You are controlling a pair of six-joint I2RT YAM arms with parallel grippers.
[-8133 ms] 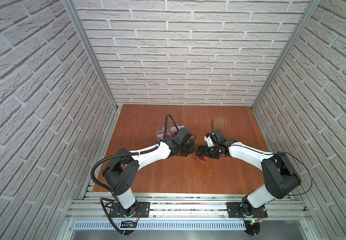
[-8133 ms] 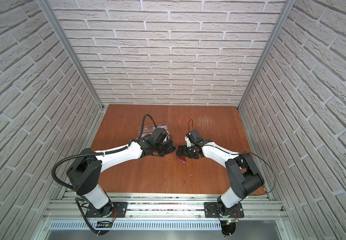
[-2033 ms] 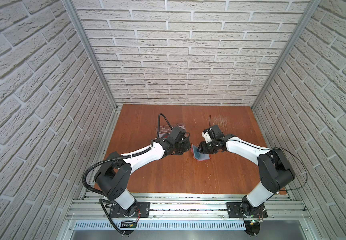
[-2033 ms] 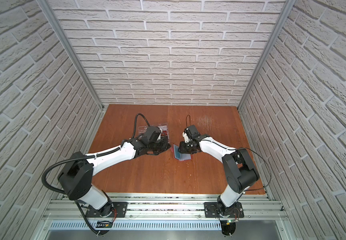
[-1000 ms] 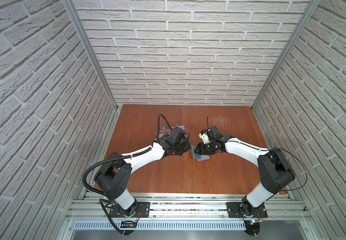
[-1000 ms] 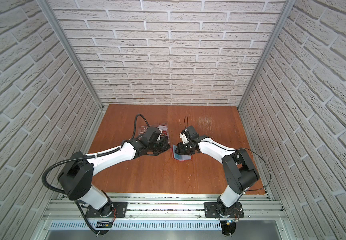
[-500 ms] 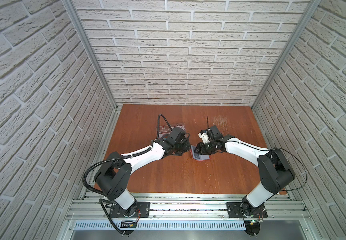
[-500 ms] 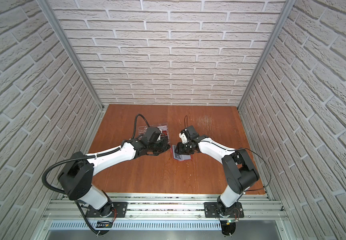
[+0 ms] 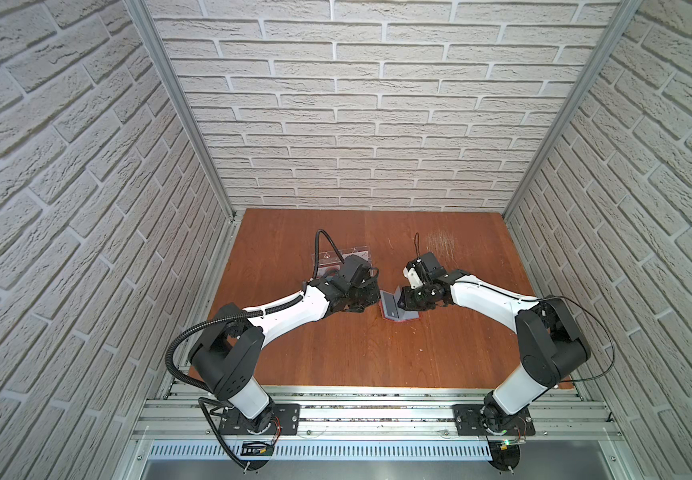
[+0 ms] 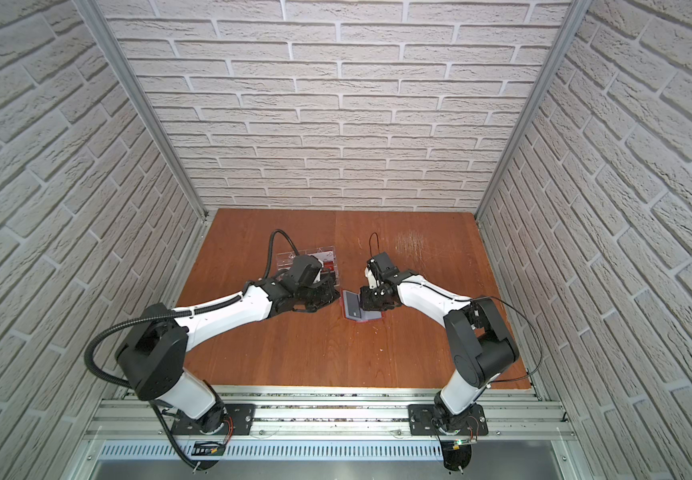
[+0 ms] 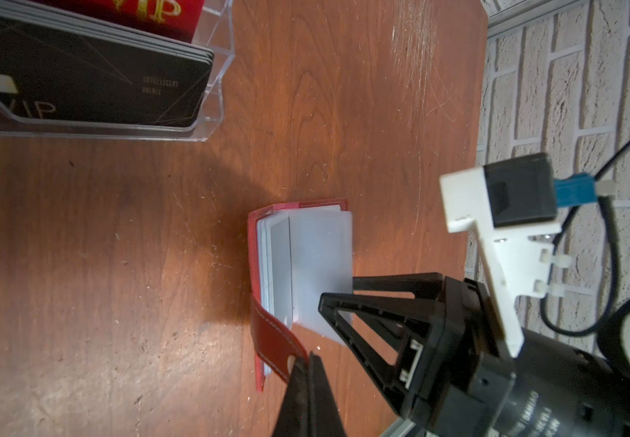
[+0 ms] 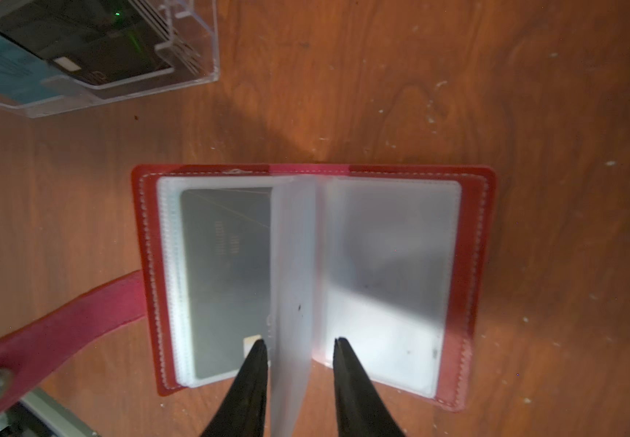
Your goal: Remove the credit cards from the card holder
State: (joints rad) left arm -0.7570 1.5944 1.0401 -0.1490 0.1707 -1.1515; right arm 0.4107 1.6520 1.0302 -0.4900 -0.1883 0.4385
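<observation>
I'm straddling the upright sleeve (image 12: 292, 265) of the card holder (image 12: 472, 265), right hand (image 12: 300, 342) spread.
Left hand (image 11: 307, 359) is pinching its strap (image 11: 269, 333); a credit card (image 12: 226, 265) is sitting pocketed beside my fingertip (image 12: 256, 359).

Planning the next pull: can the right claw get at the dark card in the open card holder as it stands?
Probably not yet: the right claw straddles an upright sleeve, while the dark card lies flat beside it under plastic in the card holder, its near end by one fingertip.
</observation>
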